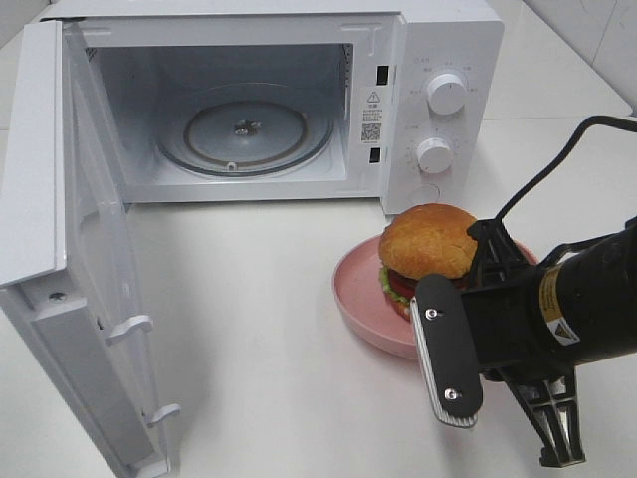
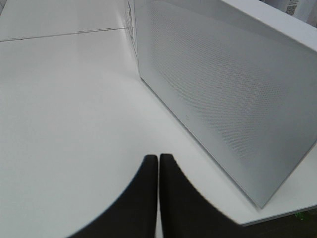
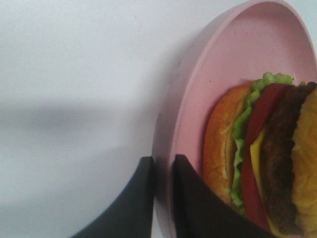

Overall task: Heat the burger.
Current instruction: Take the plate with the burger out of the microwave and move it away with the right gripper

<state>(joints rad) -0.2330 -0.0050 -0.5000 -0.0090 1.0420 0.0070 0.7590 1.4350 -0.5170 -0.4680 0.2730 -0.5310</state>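
Observation:
The burger [image 1: 428, 244], with a golden bun, dark patty, cheese, tomato and lettuce, sits on a pink plate [image 1: 353, 289] on the table in front of the microwave's control knobs. In the right wrist view the burger [image 3: 267, 163] fills one side of the plate [image 3: 237, 54]. My right gripper [image 3: 161, 183] is shut on the plate's rim, one finger outside it and one inside. My right arm [image 1: 557, 309] reaches in from the right and hides the plate's near side. My left gripper [image 2: 158, 168] is shut with nothing in it, out of the high view.
The white microwave [image 1: 438, 60] stands at the back, its door [image 1: 60, 199] swung wide open to the left. A glass turntable [image 1: 244, 129] lies bare inside. The left wrist view shows the microwave's perforated door close by over the white table [image 1: 249, 329].

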